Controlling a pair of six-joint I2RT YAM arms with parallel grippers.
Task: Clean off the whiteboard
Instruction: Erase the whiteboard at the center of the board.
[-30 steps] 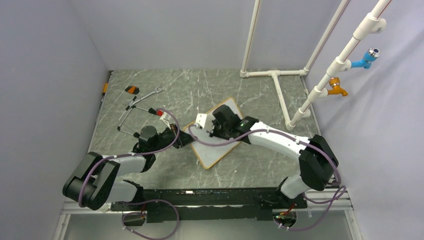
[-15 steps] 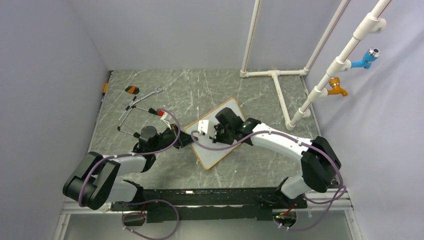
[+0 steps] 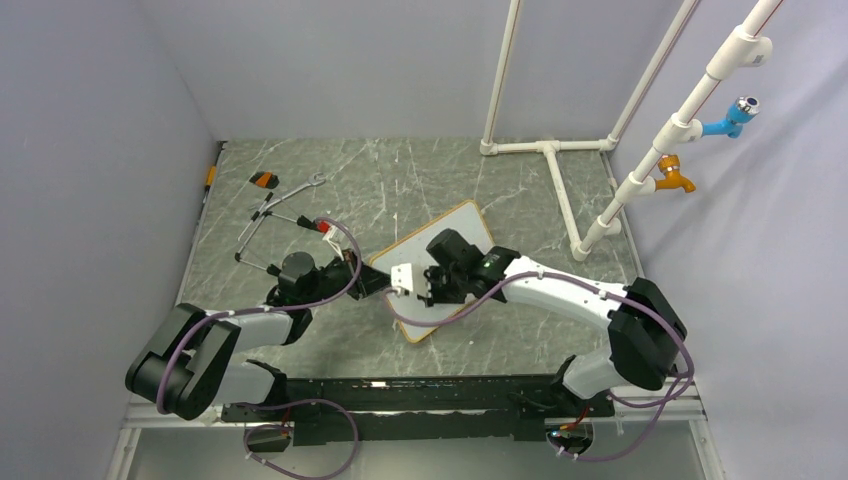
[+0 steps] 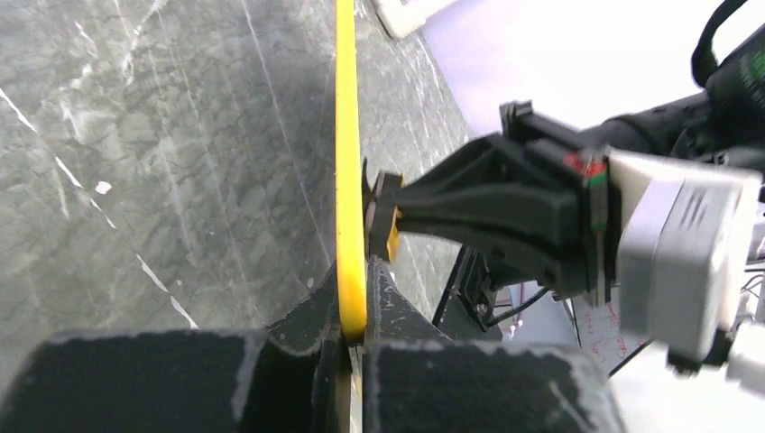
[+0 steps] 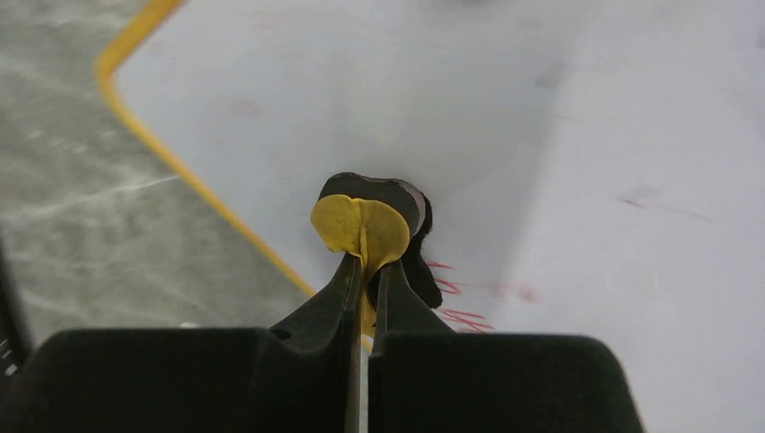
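Right gripper (image 5: 364, 271), clamping the eraser (image 5: 365, 221), has swept nearward over the whiteboard (image 5: 586, 108); left gripper (image 4: 352, 334) pinches its frame (image 4: 347, 180); red marks (image 5: 456, 313) remain just beside the eraser.

Even bright light, blurred wrist foregrounds

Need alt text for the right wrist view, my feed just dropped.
The right claw is shut on a small yellow-and-black eraser, low over the whiteboard. Faint red marks show just right of the eraser; the board's yellow frame and the grey marble table lie to the left.
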